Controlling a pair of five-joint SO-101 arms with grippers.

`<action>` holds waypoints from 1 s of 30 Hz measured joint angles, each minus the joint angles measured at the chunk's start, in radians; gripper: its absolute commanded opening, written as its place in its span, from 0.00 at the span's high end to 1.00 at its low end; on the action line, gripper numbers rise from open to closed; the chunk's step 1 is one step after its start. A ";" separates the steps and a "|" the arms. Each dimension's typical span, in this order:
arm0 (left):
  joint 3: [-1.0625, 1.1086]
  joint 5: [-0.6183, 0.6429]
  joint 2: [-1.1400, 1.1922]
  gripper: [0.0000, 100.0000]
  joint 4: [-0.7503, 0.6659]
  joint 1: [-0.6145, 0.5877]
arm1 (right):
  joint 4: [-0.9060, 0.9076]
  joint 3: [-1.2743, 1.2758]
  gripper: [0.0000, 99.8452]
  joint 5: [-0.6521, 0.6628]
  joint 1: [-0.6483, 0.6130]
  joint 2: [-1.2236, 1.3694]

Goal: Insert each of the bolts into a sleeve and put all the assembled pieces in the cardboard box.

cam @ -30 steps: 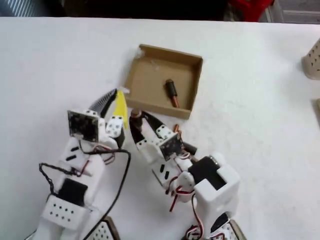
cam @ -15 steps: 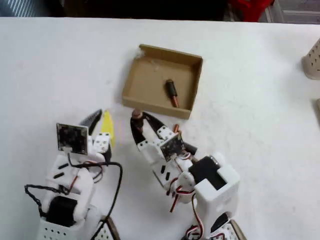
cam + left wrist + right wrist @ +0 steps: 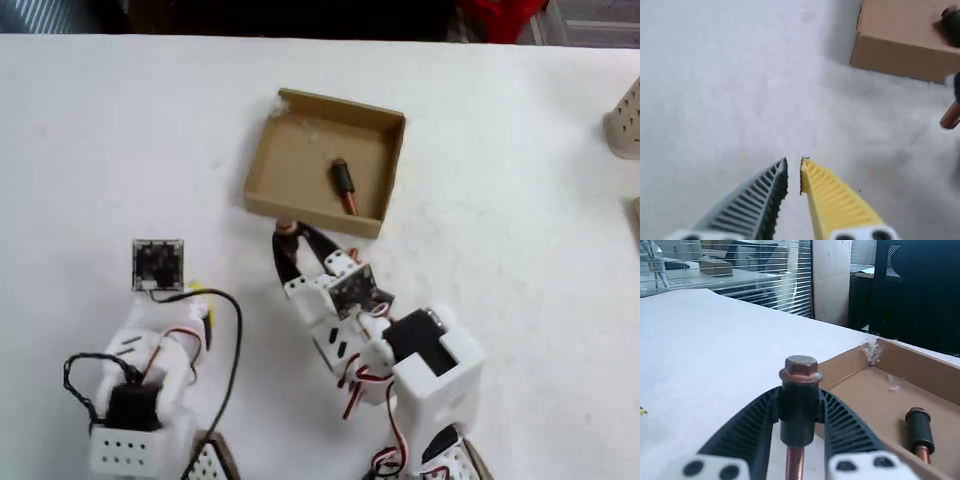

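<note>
Left tool (image 3: 793, 162): closed down to a sliver, its grey and yellow fingers gripping nothing; it hangs over bare counter (image 3: 120, 130).
Right tool (image 3: 799, 405): well apart to the left tool's right, clamped on the held piece (image 3: 799, 371), a copper bolt seated in a black sleeve. The piece stands upright, with its hexagonal head above the fingers and its shank below them.
Cardboard box (image 3: 310, 212): open-topped and just ahead of the right tool; in the high view the bolt head sits right at the near wall.
Finished piece (image 3: 344, 185): lying on the box floor, ahead of the right tool and a little to its right.
Step in hand: probably delivery, with the held piece looking assembled and ready for the box.
Next move: likely to raise the held piece above the near wall, carry it forward over the box floor, then let the fingers part.
In the way: the near wall, directly between the right tool and the floor. The finished piece takes the right half, so the left half looks safer.
Far right: a pale perforated object (image 3: 625, 120) at the counter's edge, well apart from both tools.
</note>
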 measured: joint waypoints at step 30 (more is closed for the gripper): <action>0.002 0.002 0.000 0.92 0.127 -0.115 | 0.634 0.173 0.98 0.000 0.161 -0.712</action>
